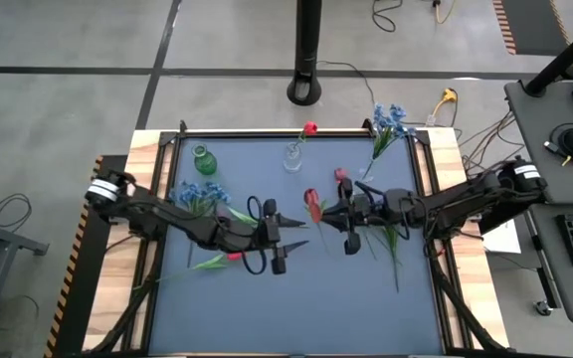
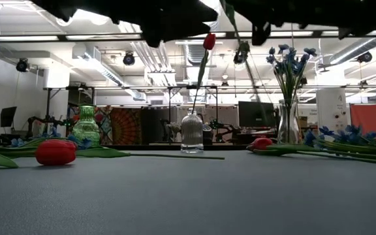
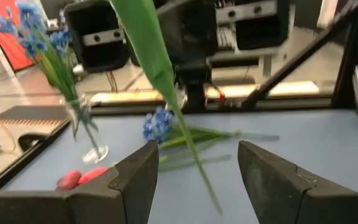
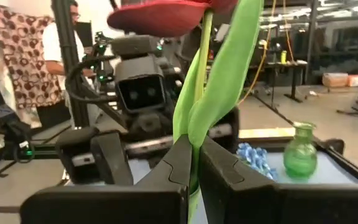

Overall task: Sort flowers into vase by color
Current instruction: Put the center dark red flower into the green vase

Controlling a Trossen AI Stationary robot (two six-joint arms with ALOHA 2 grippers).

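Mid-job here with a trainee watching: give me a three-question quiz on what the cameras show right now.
1. True or false: the right gripper is shut on the red tulip by its stem.
2. Which vase holds blue flowers? A) green vase B) clear vase at the right rear corner C) ribbed clear vase
3. Fill in: the left gripper's fingers stand ____.

Key: 1 true; 2 B; 3 open

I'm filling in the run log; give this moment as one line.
right gripper: shut on red tulip stem, mid-table | left gripper: open, facing it | clear vase: one red tulip
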